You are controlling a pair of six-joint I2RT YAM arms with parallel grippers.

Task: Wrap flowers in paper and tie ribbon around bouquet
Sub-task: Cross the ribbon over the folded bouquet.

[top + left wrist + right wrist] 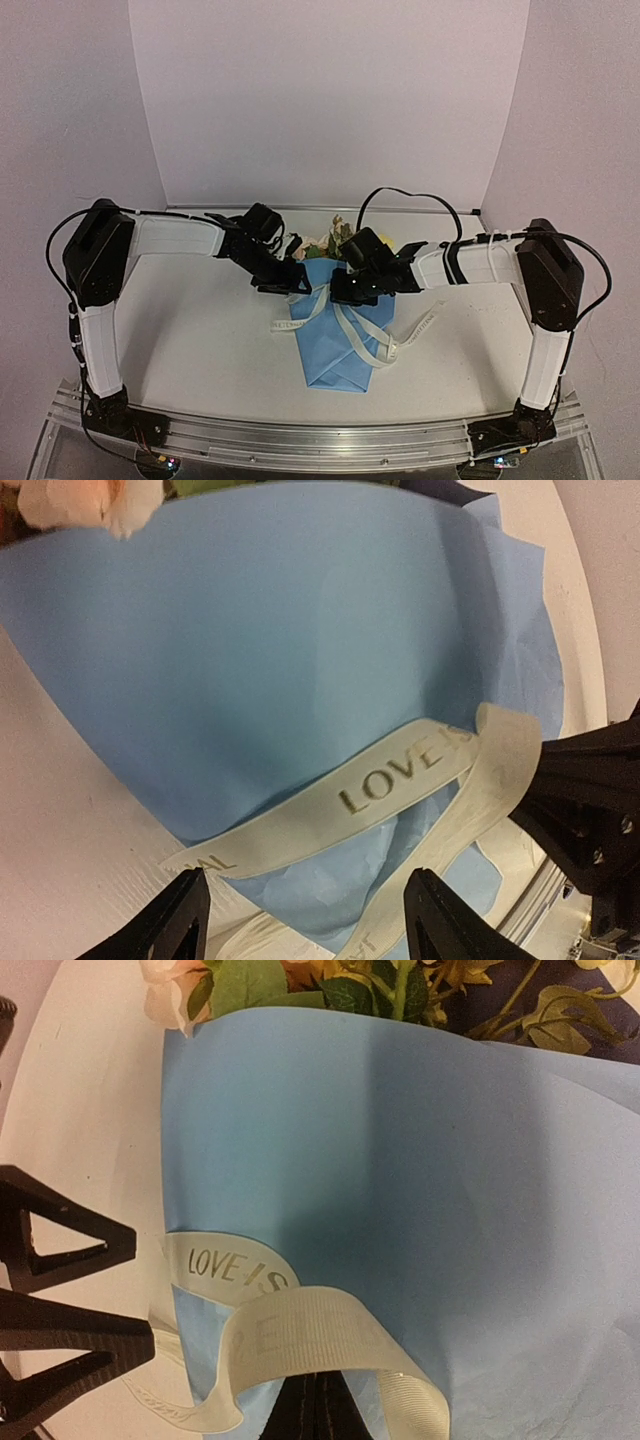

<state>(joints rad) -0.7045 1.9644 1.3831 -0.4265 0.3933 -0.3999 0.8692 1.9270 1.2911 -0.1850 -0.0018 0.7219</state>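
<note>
The bouquet lies in mid-table, its light-blue paper [338,335] wrapped as a cone with the point toward me and the flowers [326,246] at the far end. An off-white lettered ribbon [352,330] crosses the cone and trails off on both sides. My left gripper [292,283] sits at the cone's left edge. In the left wrist view it [305,912] is open, with the ribbon [400,775] and paper [280,650] just beyond its tips. My right gripper [325,1405] is shut under a ribbon [300,1335] loop over the paper [420,1160].
White walls enclose the table on three sides. Ribbon tails [415,328] lie on the tabletop right of the cone. The other arm's black fingers [75,1345] show at the left of the right wrist view, close to the ribbon.
</note>
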